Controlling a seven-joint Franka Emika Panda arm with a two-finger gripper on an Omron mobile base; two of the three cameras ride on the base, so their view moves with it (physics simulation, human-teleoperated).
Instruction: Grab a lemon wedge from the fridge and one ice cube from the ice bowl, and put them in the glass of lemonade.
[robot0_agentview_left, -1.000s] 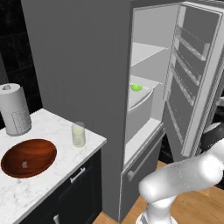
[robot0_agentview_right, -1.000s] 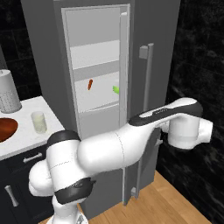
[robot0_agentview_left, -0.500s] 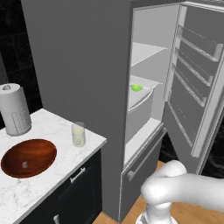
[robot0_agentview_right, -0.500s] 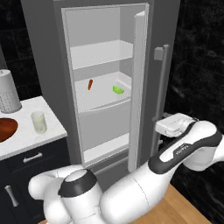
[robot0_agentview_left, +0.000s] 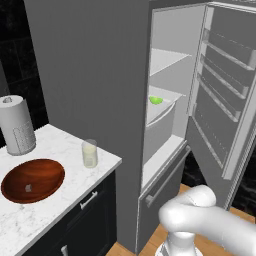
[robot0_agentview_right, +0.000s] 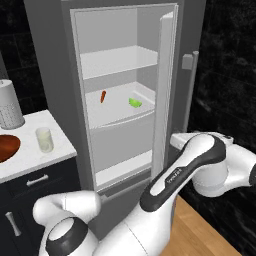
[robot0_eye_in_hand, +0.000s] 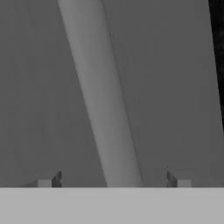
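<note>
The grey fridge (robot0_agentview_left: 90, 75) stands open, its door (robot0_agentview_left: 225, 100) swung wide. A small yellow-green lemon wedge (robot0_agentview_left: 156, 100) (robot0_agentview_right: 135, 102) lies on the white drawer shelf inside. In the hand view my gripper (robot0_eye_in_hand: 113, 181) is open, its fingertips (robot0_eye_in_hand: 48, 179) set on either side of the fridge's bar handle (robot0_eye_in_hand: 103, 96) (robot0_agentview_right: 190, 95), apart from it. The glass of lemonade (robot0_agentview_left: 89, 153) (robot0_agentview_right: 44, 139) stands on the marble counter near its corner. The reddish-brown ice bowl (robot0_agentview_left: 32, 180) sits to its left with a pale ice cube (robot0_agentview_left: 28, 188) in it.
A white paper-towel roll (robot0_agentview_left: 16, 125) (robot0_agentview_right: 9, 104) stands behind the bowl. A thin orange-red stick (robot0_agentview_right: 103, 96) lies on the same fridge shelf, left of the wedge. Dark cabinets sit under the counter (robot0_agentview_left: 60, 210), and wooden floor (robot0_agentview_right: 210, 230) lies before the fridge.
The fridge door has swung further open, and my arm has swept right and outward with it. The things on the counter and the shelf have not moved.
</note>
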